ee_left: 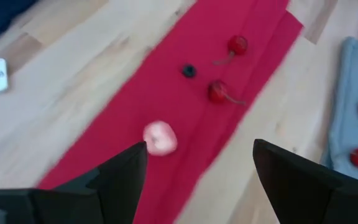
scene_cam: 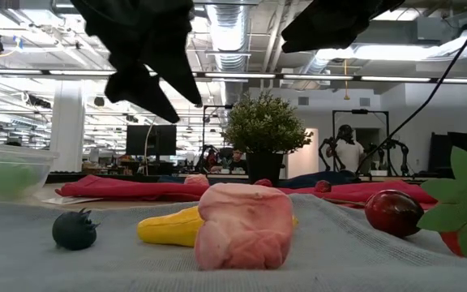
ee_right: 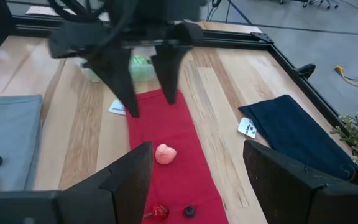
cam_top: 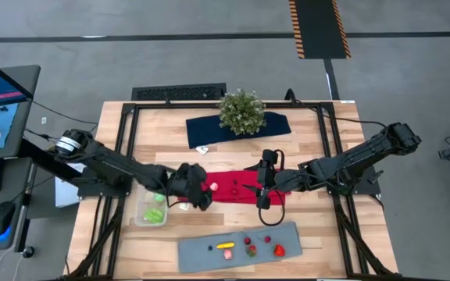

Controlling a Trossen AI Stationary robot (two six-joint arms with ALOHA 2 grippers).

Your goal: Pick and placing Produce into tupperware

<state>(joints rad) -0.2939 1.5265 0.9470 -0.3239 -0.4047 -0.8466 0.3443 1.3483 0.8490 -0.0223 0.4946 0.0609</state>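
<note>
Left hand (cam_top: 198, 193): fingers spread wide, empty, above red cloth (cam_top: 237, 187).
Right hand (cam_top: 265, 189): open, empty, over same cloth.
Pink produce (ee_right: 165, 154): on cloth, between both hands.
Tupperware (cam_top: 151, 211): beside cloth's end, green pieces inside.
Writing: none legible.

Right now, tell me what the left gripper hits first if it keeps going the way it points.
Probably the pink produce piece on the red cloth: it lies just ahead between the open left gripper fingers. Depth is unclear; it could meet the cloth first.
</note>
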